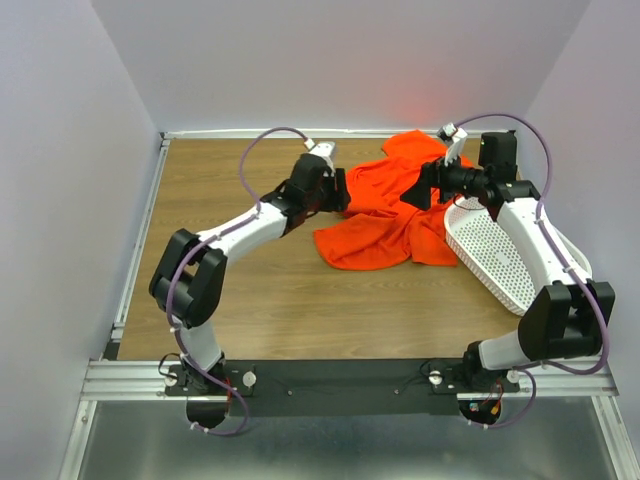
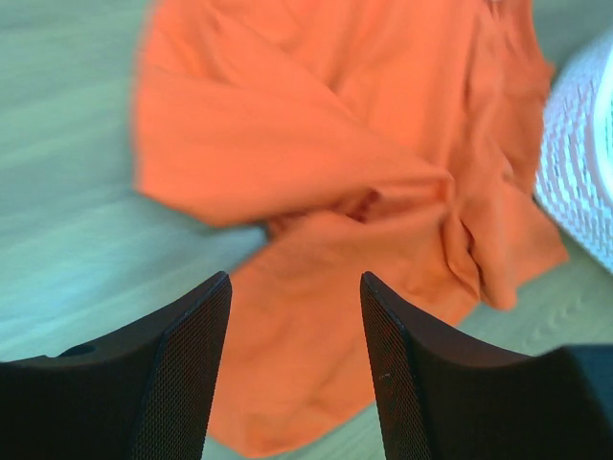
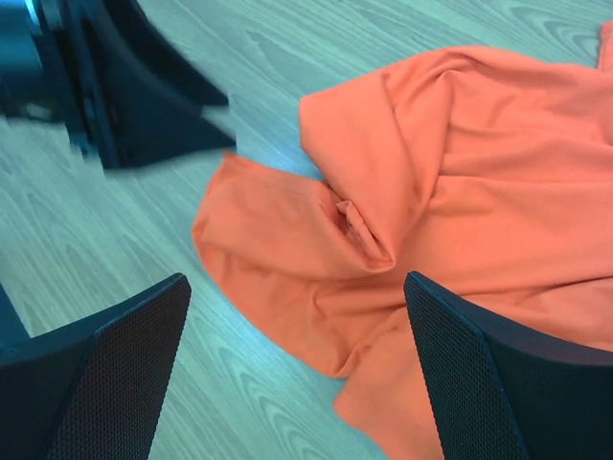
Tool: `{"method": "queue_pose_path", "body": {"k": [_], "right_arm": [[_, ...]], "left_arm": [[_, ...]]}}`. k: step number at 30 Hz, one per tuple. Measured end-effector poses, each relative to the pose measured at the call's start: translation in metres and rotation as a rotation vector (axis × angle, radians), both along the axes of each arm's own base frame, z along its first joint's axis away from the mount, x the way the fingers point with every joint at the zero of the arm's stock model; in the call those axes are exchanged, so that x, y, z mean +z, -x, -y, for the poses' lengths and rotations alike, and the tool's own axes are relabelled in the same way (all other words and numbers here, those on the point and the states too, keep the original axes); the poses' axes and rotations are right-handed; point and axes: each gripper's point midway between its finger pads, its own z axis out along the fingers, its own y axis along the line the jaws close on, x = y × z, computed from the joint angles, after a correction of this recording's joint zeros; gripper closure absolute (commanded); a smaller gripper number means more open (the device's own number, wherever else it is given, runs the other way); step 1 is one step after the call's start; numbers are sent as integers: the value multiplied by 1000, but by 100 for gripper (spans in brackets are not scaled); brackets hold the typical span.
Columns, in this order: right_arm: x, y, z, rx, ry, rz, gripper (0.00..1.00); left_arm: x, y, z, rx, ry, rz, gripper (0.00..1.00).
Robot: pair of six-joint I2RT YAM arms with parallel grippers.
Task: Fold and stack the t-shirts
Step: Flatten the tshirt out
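- The orange t-shirt (image 1: 385, 215) cloth lies in one crumpled heap on the wooden table (image 1: 250, 290), right of centre. Its right edge is against the side of the white perforated basket (image 1: 495, 255), which stands upright.
- From these views I cannot tell whether the heap is one shirt or several. The folds overlap, and no collar or label shows clearly.
- No part of the task looks done. There is no flattened shirt, no clean fold and no stack anywhere on the table.
- The left gripper (image 2: 295, 283) hangs just over the heap's near-left edge. Its jaws are partly apart and nothing is between them, with only cloth and table showing below the gap.
- The right gripper (image 3: 297, 287) hovers above the far-right part of the heap, near the basket. Its jaws are spread wide and it holds nothing.
- By my judgement this is the very start. A shirt has to be taken by its edges, pulled clear of the basket and spread flat.
- After that come the sleeve folds, the body fold and setting the result aside as the base of a stack, repeated for any other shirt in the heap.
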Motion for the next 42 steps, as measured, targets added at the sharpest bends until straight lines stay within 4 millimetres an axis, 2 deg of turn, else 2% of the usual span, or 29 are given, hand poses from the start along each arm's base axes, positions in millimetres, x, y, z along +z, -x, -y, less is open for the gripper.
{"method": "queue_pose_path", "body": {"k": [3,5,7,10,13,17,23,25,26,29,30,32,38,41,42], "right_arm": [[0,1,-1,9,-6,-2,0],[0,2,-2,14,-10,-3,0],[-1,2,-3,17,-12,-8,0],[-5,3,-3,20,-13,-17,0],[-8,2,-3,23,-15,-27,0],[-10,3,-5,31,-21,-36,0],[-12,4,-6,36,-24,-42,0],[-12,4,-6,36,-24,-42,0],[-12,4,-6,36,-24,-43,0],[-12,4,-6,36,-24,-43,0],[-13,4,-6,36,-24,-44,0],[-13,4,-6,36,-25,-44,0],[-13,4,-6,36,-25,-44,0],[-13,4,-6,37,-25,-44,0],[-13,4,-6,37,-25,-44,0]], "left_arm": [[8,-22,-24,71,31,18,38],[-3,-36,-36,104,48,-3,38],[-25,-43,-40,112,53,-49,38],[-62,-38,-36,97,57,-136,38],[-84,-30,-30,80,66,-200,38],[-90,-31,-19,62,105,-217,38],[-99,-47,-3,43,151,-227,42],[-103,-49,1,41,158,-237,49],[-103,-53,3,39,166,-236,58],[-99,-59,8,35,183,-231,77],[-98,-60,9,36,188,-231,89],[-95,-64,9,35,196,-224,100],[-81,-67,7,16,169,-176,100],[-50,-68,-6,36,116,-105,100],[-32,-69,-12,48,101,-68,100]]}}
